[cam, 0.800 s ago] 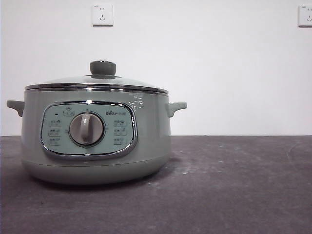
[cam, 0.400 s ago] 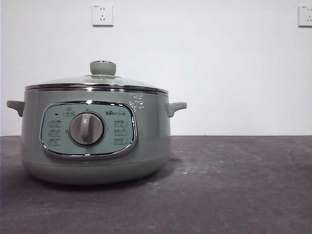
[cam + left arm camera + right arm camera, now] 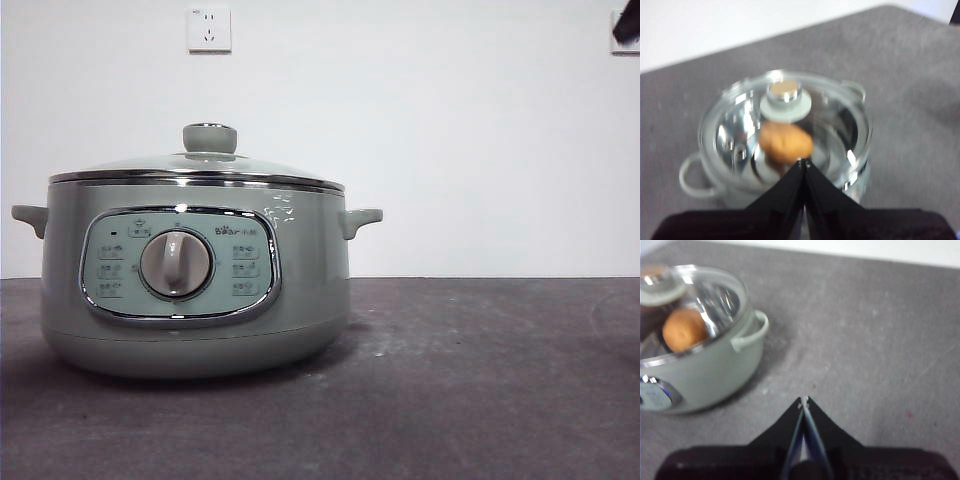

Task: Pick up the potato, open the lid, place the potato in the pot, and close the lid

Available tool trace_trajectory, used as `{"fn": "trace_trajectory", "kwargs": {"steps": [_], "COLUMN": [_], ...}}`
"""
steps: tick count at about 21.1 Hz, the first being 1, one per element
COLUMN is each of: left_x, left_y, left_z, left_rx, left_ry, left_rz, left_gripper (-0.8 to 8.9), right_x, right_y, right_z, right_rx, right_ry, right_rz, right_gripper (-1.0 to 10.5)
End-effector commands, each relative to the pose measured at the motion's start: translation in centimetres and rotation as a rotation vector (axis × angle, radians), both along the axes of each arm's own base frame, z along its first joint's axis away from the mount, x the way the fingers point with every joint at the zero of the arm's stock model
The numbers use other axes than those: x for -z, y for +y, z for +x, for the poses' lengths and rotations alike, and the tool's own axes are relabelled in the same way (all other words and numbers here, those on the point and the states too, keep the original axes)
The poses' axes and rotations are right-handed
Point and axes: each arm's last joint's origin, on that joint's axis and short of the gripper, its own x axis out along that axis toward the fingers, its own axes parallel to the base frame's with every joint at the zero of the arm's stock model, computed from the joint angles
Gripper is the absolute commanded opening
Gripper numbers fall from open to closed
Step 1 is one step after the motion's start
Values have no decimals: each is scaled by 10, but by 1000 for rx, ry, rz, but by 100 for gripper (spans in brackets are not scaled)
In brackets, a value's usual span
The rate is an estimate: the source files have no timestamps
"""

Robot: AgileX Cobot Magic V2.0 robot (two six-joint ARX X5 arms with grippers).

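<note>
The sage-green pot (image 3: 195, 290) stands at the left of the table with its glass lid (image 3: 200, 165) resting on the rim, green knob (image 3: 209, 138) on top. Through the glass the orange-brown potato (image 3: 785, 143) lies inside the pot (image 3: 780, 150), and it shows in the right wrist view too as the potato (image 3: 685, 330). My left gripper (image 3: 803, 162) hangs above the lid (image 3: 785, 120), shut and holding nothing. Off to the pot's right, over bare table, my right gripper (image 3: 804, 400) is shut and holding nothing. In the front view a black arm tip (image 3: 627, 22) shows at the top right corner.
The dark grey table (image 3: 480, 380) stretches bare to the right of the pot. A white wall behind carries two sockets, one (image 3: 208, 30) above the pot. The pot's side handle (image 3: 360, 220) sticks out toward the free side.
A black arm tip has come into the top right corner of the front view. The pot and lid have stayed in place.
</note>
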Motion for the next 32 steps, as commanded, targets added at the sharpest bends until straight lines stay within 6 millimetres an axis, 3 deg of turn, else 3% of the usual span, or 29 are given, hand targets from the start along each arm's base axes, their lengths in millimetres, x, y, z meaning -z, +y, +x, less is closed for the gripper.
{"fn": "trace_trajectory", "kwargs": {"steps": [1, 11, 14, 18, 20, 24, 28, 32], "left_x": [6, 13, 8, 16, 30, 79, 126, 157], "left_y": [-1, -4, 13, 38, 47, 60, 67, 69], "left_z": [0, 5, -3, -7, -6, 1, 7, 7], "left_rx": [-1, -3, -55, -183, -237, -332, -416, -442], "left_ry": [51, 106, 30, -65, -138, -227, -229, -198], "left_rz": [27, 78, 104, -30, -80, -115, -102, -93], "left_gripper": [-4, -4, -4, -4, -4, -4, -4, -4], "right_x": [3, 10, 10, 10, 10, 10, 10, 10], "right_y": [-1, -3, -3, -3, -3, -3, -3, -3], "right_z": [-1, -3, -3, -3, -3, -3, -3, -3], "right_rx": [3, 10, 10, 10, 10, 10, 10, 10], "right_ry": [21, 81, 81, 81, 81, 81, 81, 81], "right_rz": [-4, -59, -59, -58, -58, -58, -58, -58], "right_gripper": [1, 1, 1, 1, 1, 2, 1, 2]}}
